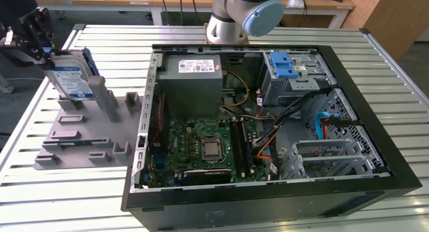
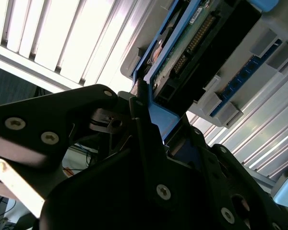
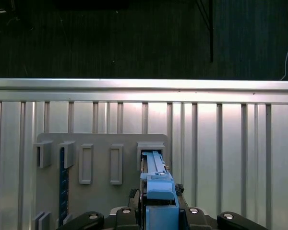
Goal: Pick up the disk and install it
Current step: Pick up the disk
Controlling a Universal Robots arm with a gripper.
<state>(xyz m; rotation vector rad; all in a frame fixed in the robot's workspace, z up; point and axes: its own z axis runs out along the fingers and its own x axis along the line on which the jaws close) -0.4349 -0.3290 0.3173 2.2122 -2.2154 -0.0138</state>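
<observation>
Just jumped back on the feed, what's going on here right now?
The arm's gripper is at the grey holder rack on the exterior view's left, closed on the top edge of the disk. The disk stands nearly upright with its lower end at the rack's slots; whether it has cleared them is hard to tell. The open computer case lies beside the rack, and the disk is not yet in it.
</observation>
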